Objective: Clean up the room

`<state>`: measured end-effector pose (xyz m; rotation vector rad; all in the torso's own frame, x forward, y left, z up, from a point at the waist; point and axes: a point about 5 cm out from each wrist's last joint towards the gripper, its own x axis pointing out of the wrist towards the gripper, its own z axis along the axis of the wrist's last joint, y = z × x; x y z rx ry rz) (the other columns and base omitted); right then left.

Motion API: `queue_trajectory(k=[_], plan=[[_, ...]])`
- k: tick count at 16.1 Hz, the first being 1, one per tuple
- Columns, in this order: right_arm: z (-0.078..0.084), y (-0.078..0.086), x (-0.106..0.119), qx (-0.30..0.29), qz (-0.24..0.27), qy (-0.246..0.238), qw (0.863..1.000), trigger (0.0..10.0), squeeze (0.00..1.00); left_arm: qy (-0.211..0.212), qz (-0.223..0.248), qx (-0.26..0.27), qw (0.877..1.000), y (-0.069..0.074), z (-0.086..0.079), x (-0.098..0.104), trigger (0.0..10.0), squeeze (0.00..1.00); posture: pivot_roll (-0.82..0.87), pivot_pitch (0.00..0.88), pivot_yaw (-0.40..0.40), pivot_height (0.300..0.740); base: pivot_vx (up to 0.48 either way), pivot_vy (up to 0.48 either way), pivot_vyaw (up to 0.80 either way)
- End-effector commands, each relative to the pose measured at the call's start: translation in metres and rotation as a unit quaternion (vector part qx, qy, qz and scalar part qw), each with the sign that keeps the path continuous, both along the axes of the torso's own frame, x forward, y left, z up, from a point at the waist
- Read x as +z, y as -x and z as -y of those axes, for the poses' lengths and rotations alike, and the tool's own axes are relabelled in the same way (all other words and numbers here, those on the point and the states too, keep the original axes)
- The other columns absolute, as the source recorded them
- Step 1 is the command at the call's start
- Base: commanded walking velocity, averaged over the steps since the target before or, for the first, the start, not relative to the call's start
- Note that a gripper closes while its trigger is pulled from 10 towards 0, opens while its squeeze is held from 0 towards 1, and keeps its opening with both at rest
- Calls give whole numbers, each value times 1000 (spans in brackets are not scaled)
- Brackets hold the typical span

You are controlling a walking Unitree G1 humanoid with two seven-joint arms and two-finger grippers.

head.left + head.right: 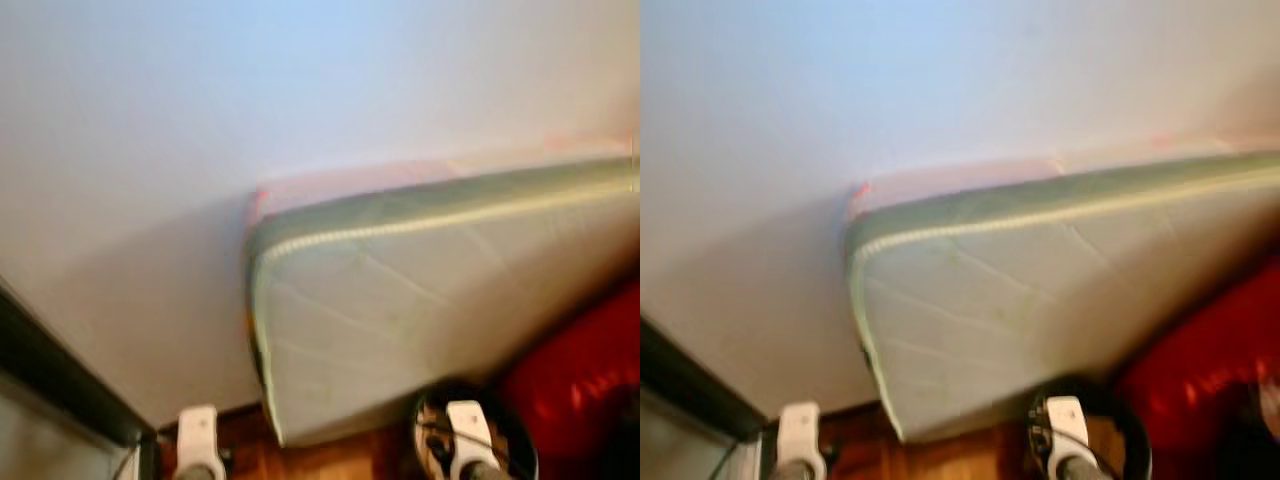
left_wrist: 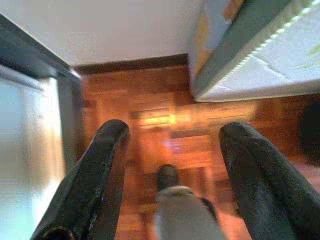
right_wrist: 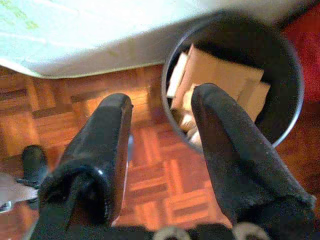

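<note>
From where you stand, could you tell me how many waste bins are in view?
1. A round black bin holding cardboard pieces stands on the parquet floor by the mattress, below the right gripper. Others may be hidden.

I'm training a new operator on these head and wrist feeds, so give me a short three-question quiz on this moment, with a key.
1. True or false: the round black bin holds pieces of cardboard.
2. What does the pale green mattress lean against? A) a white wall B) a glass door C) a wooden shelf
3. Fill in: both grippers hang over a floor of reddish wooden ____.

Key
1. True. The right wrist view shows it, with the right gripper open above the bin's rim.
2. A, the white wall.
3. Parquet; the left gripper is open too.
</note>
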<state>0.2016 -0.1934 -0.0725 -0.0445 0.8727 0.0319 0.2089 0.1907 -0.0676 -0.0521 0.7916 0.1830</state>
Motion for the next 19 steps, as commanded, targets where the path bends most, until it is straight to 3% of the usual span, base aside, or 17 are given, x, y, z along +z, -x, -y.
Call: queue_trajectory(k=[1,11,14,19], plan=[[-4,-11,4,-71,-9,-90,993,10000,0,-10,-83,19,996,65,-72,-14,10000,0,-80,0,-28,740,0,0,-788],[-4,-10,4,-68,-8,-88,994,10000,0,-10,-83,18,996,66,-72,-15,10000,0,-83,0,-26,740,0,0,-770],[-4,-11,5,-76,-1,-90,993,10000,0,-17,-85,10,996,65,-73,-14,10000,0,-86,0,-26,740,0,0,0],[-4,-11,5,-77,-3,-90,993,10000,0,-17,-84,13,996,65,-73,-14,10000,0,-85,5,-26,740,0,-324,0]])
